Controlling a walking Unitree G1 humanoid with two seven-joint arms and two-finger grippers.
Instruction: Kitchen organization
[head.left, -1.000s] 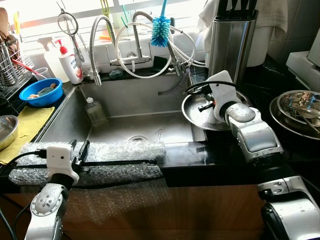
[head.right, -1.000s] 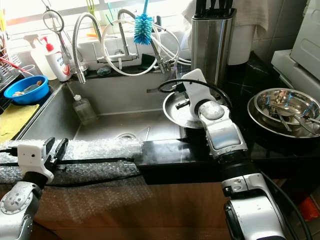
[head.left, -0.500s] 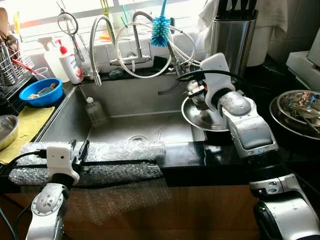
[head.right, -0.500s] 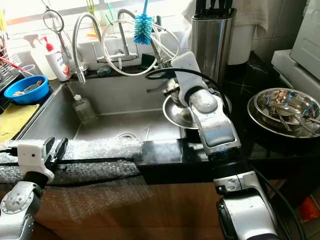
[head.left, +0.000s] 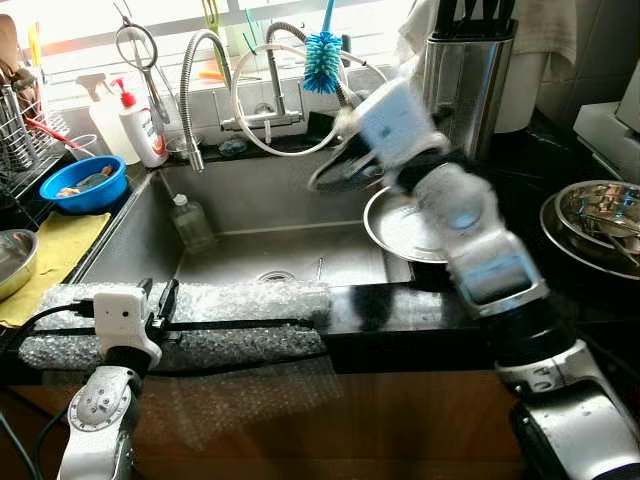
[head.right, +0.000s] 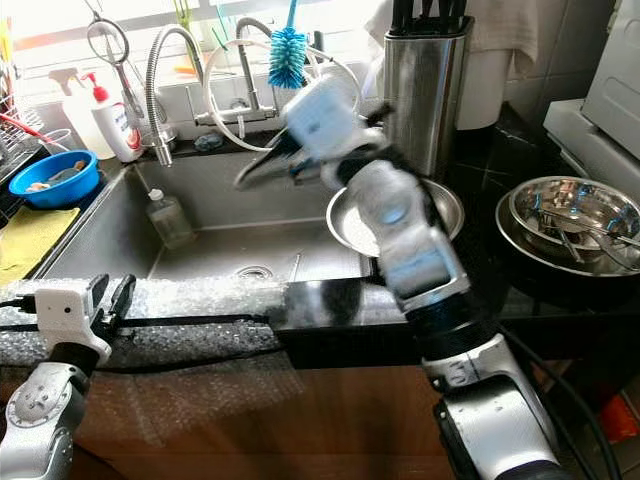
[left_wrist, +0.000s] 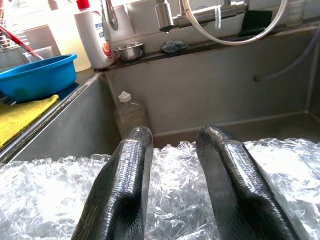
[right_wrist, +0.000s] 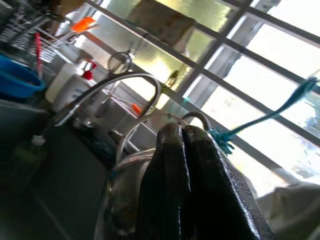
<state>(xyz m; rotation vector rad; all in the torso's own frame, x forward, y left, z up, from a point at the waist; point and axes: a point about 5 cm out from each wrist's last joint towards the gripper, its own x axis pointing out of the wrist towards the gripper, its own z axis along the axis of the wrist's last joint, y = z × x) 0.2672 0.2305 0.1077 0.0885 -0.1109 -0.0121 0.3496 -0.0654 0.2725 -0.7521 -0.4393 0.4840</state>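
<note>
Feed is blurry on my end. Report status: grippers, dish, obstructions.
Right gripper shut on steel dish, tilted above sink. Left gripper open, resting on bubble wrap. Faucet hoses close behind the dish.

Motion is smearing your right gripper (head.left: 345, 165) and whatever dark dish it is carrying; your right arm is covering part of the steel plate (head.left: 400, 228) behind it

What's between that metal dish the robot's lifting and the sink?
A steel plate at the sink's right edge: the right gripper holds the metal dish tilted above the sink. A plastic bottle stands at the sink's far left corner.
</note>
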